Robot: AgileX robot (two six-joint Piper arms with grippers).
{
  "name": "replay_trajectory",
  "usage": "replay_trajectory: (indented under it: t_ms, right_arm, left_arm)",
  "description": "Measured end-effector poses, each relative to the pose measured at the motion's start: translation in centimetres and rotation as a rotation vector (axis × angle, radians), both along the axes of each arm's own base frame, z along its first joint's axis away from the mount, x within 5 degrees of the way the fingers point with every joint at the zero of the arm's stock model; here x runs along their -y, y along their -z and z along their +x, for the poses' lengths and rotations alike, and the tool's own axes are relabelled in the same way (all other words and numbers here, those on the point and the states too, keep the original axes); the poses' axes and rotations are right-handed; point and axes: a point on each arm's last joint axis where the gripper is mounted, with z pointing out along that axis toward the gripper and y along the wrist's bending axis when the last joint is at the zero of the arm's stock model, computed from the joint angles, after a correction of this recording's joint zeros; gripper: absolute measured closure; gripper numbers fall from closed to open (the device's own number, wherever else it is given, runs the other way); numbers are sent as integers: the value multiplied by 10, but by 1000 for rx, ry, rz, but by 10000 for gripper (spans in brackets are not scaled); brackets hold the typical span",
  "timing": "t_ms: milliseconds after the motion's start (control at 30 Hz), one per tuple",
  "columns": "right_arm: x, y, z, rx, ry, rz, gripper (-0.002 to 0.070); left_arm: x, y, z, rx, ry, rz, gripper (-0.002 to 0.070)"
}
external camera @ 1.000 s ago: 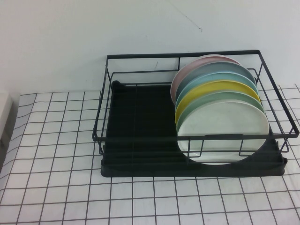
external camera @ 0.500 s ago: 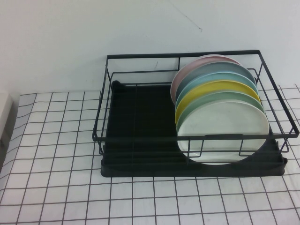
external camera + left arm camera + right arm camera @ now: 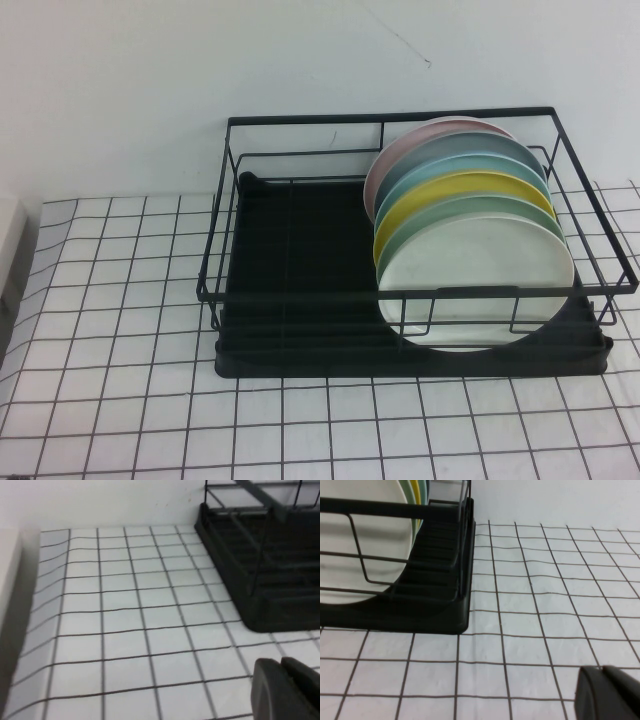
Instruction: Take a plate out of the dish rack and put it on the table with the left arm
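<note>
The white plate (image 3: 475, 285) stands on edge at the front of a row of plates in the right half of the black dish rack (image 3: 300, 330). It also shows in the right wrist view (image 3: 365, 545) behind the rack's wires. My left gripper (image 3: 281, 666) is shut and empty, low over the gridded table (image 3: 125, 630), left of the rack's corner (image 3: 260, 580). My right gripper (image 3: 601, 672) is shut and empty, low over the table to the right of the rack (image 3: 435, 605). Neither arm shows in the high view.
Behind the white plate stand mint-green (image 3: 470, 210), yellow (image 3: 450, 190), blue, grey and pink (image 3: 420, 135) plates. The rack's left half holds nothing. A pale box edge (image 3: 8, 250) sits at the table's far left. A white wall rises behind.
</note>
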Motion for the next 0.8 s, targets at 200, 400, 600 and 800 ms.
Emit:
replay_trajectory:
  t_ms: [200,400,600,800]
  right_arm:
    - [0,0,0,0,0,0,678]
    - [0,0,0,0,0,0,678]
    - [0,0,0,0,0,0,678]
    - [0,0,0,0,0,0,678]
  left_arm:
    - [6,-10,1,51,-14,-381,678]
    - [5,-17,2,86,-36,-569,678]
    - [9,-22,0,69,7,-543,678]
    - [20,-74,6,-23,138,-347,678]
